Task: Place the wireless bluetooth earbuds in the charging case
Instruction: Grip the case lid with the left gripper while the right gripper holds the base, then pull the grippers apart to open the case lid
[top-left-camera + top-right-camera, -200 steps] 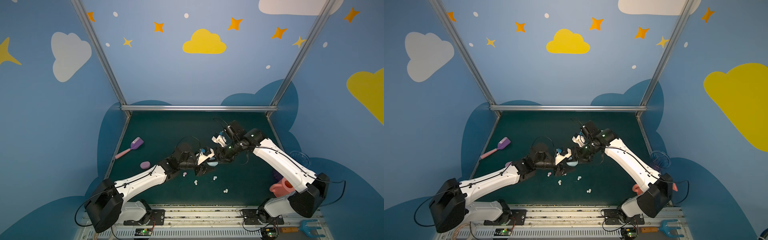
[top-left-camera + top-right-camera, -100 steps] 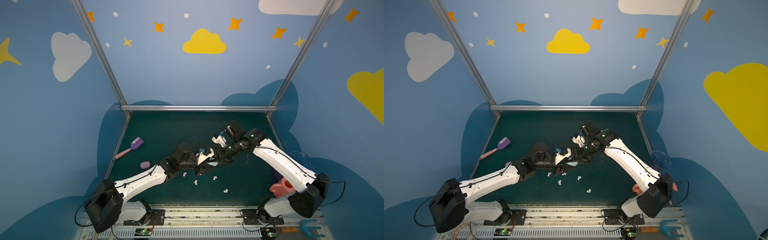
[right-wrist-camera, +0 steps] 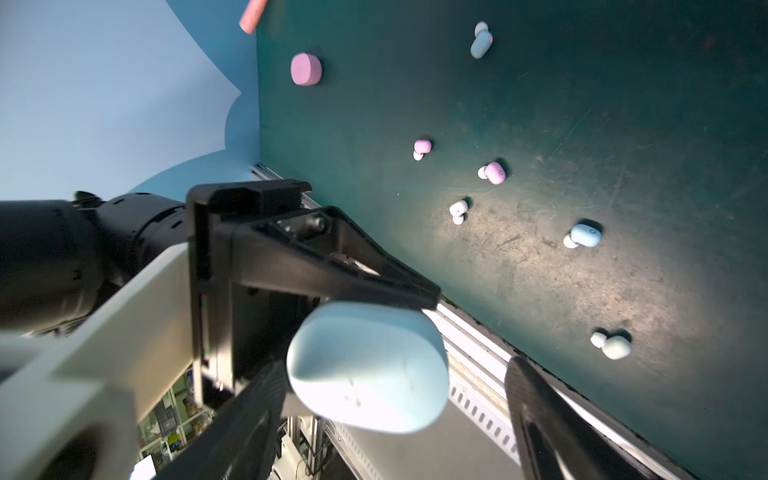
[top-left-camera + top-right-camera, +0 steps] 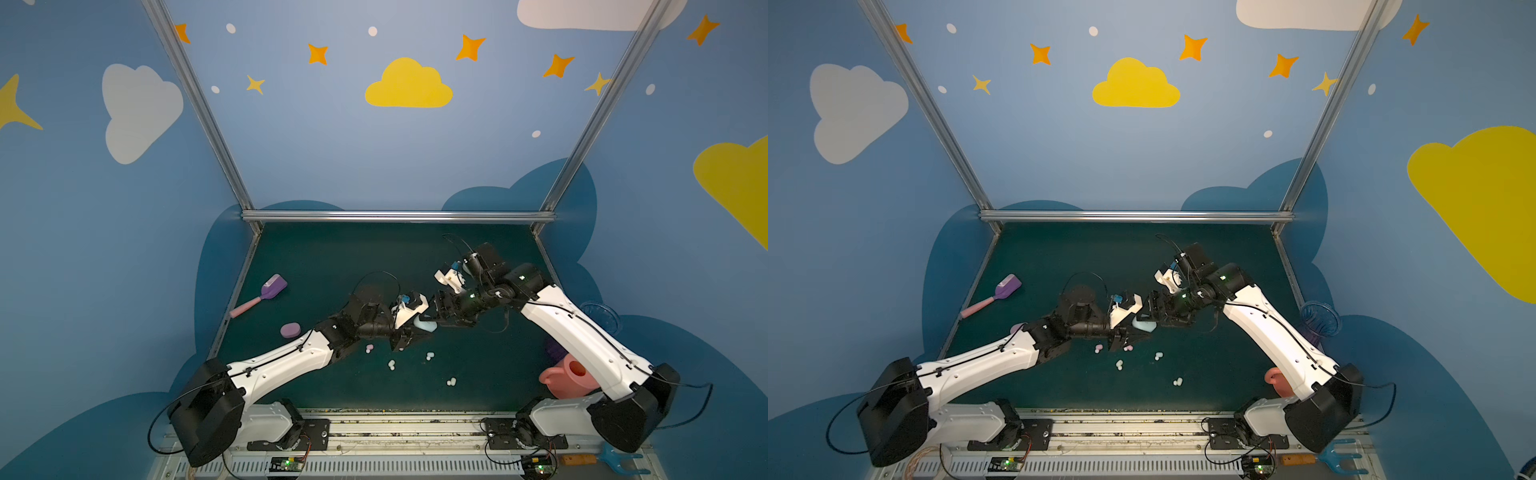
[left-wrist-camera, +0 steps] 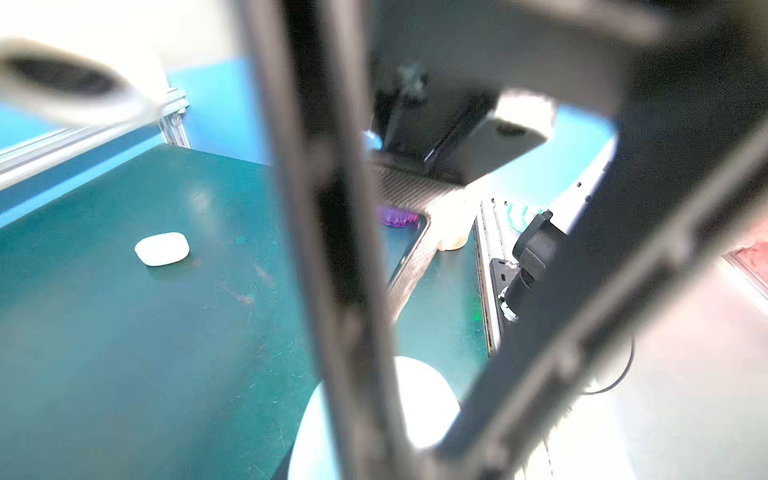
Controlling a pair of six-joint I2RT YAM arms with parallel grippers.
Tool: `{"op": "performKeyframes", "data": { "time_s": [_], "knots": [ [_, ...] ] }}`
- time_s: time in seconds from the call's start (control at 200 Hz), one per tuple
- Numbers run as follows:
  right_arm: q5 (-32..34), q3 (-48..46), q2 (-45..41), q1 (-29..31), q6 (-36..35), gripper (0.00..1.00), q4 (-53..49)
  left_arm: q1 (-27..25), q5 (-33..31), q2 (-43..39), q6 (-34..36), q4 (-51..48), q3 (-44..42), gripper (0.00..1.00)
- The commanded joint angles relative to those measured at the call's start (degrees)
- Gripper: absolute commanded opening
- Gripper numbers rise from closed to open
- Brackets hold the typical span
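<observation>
One pale blue charging case (image 3: 368, 365) gripped, six earbuds (image 3: 493, 172) loose on the bench (image 3: 644, 124).
The left jaws are clamped on the pale blue charging case where the two arms meet; the right jaws stand wide open either side of it, not pinching. All six earbuds lie scattered on the green bench (two pink, two pale blue, two whitish). Two other cases rest there: one pink case (image 3: 306, 69), one white case (image 5: 162, 248).
</observation>
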Motion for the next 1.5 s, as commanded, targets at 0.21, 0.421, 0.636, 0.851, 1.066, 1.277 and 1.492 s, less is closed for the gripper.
{"op": "performKeyframes", "data": {
  "time_s": [0.21, 0.421, 0.636, 0.851, 1.066, 1.277, 1.492],
  "knots": [
    [5.0, -4.1, -9.5, -3.9, -11.9, 0.82, -2.7, 0.4, 6.6, -6.4, -5.7, 0.2, -0.8, 0.04],
    [7.4, -10.1, -21.7, 2.0, -22.6, 0.82, 6.3, -0.4, 8.0, -10.0, -6.0, -1.0, -3.2, 0.06],
    [7.7, -13.6, -27.7, 7.3, -28.5, 0.82, 10.3, -2.9, 9.8, -10.5, -4.6, -2.8, -2.7, 0.03],
    [12.7, -11.8, -25.1, 12.7, -31.5, 0.82, 9.6, -4.9, 10.2, -9.7, -2.7, -5.7, -1.1, 0.04],
    [13.9, -10.6, -22.9, 14.9, -32.6, 0.82, 9.2, -5.2, 11.2, -8.7, -2.3, -5.3, -0.2, 0.04],
    [13.1, -9.0, -21.4, 15.9, -33.9, 0.82, 8.7, -5.2, 11.6, -7.9, -1.2, -6.4, 1.1, 0.04],
    [16.0, -9.1, -19.8, 17.7, -33.5, 0.82, 7.4, -5.2, 13.4, -7.8, -1.0, -6.4, 2.2, 0.03]
  ]
}}
